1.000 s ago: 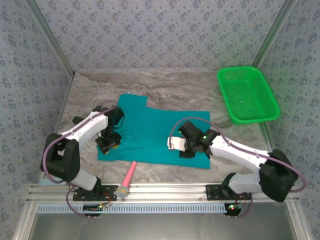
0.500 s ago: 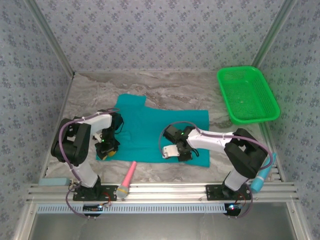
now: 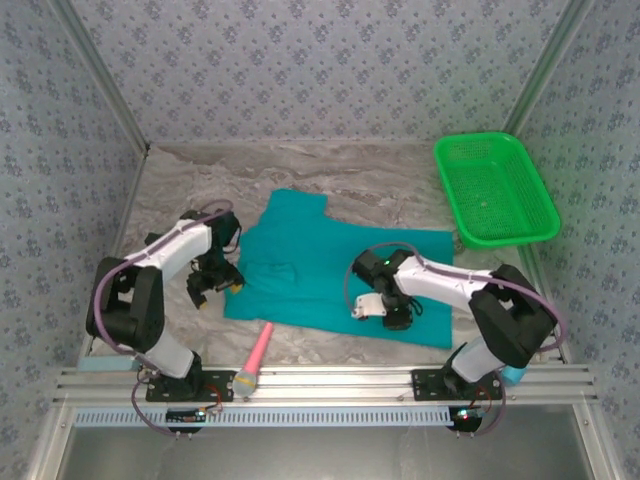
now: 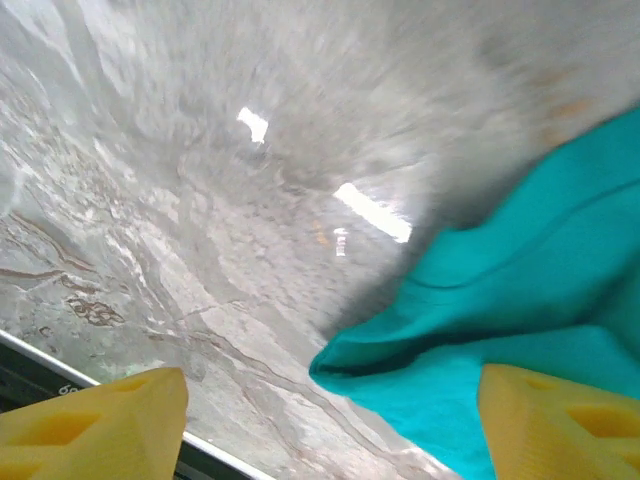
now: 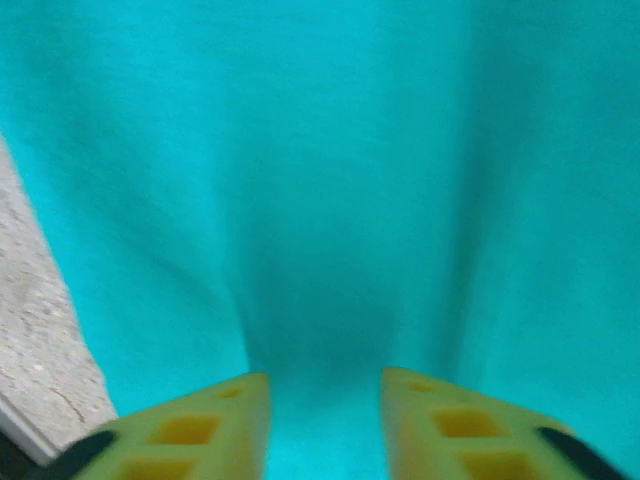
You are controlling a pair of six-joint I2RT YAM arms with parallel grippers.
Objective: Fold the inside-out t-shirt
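- Standing released with its fingers wide apart, the left gripper [image 3: 212,283] [image 4: 330,390] is just beside the left edge of the inside-out t-shirt [image 3: 320,270] [image 4: 520,290].
- The right gripper [image 3: 385,305] [image 5: 325,385] is down on the t-shirt's near right part. A crease runs between its narrow-set fingers, and I cannot tell if they pinch it.
- The t-shirt lies spread on the middle of the table [image 3: 350,170].
- The green basket [image 3: 480,140] stands far right, apart from the t-shirt.

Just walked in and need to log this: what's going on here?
Two arms are working on a teal t-shirt spread on the table. The right gripper seems to pinch the cloth near its front edge. The left gripper hangs open at the shirt's left edge, holding nothing.
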